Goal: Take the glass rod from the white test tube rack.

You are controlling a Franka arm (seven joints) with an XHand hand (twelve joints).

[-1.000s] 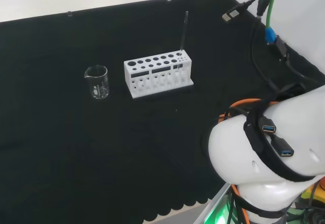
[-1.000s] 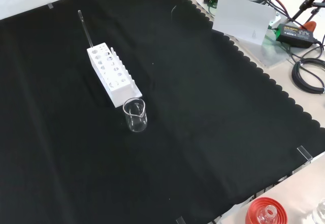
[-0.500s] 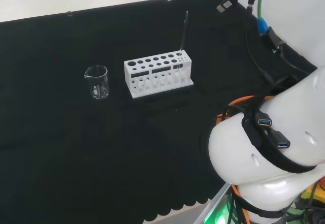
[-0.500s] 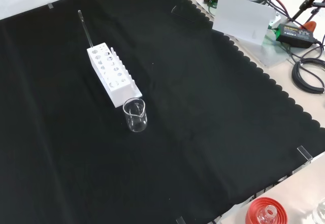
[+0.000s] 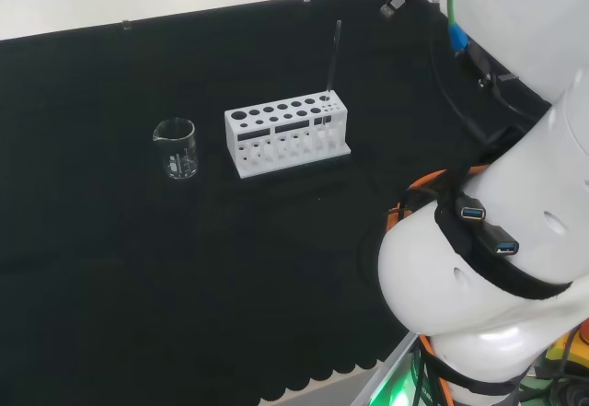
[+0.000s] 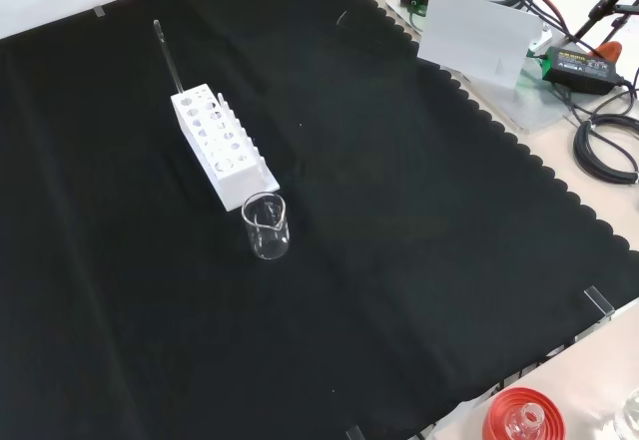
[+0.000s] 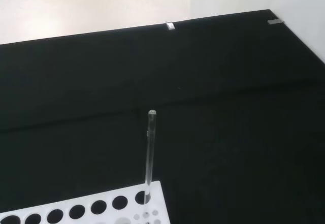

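The white test tube rack (image 5: pixel 286 135) stands on the black cloth, its top pierced by a row of round holes. A thin glass rod (image 5: pixel 333 56) stands upright in a hole at the rack's right end in the head view. From the front, the rack (image 6: pixel 221 144) runs diagonally and the rod (image 6: pixel 168 58) rises from its far end. Up close in the wrist view, the rod (image 7: pixel 149 155) stands in an end hole of the rack (image 7: pixel 91 212).
A small clear glass beaker (image 5: pixel 176 149) stands left of the rack in the head view, and just in front of it (image 6: pixel 266 225) in the front view. White arm links (image 5: pixel 497 240) and cables occupy the head view's right. A red ribbed stand (image 6: pixel 521 416) sits off the cloth's front edge.
The arm's links and cables at the head view's right have shifted upward. Rack, rod and beaker have stayed put.
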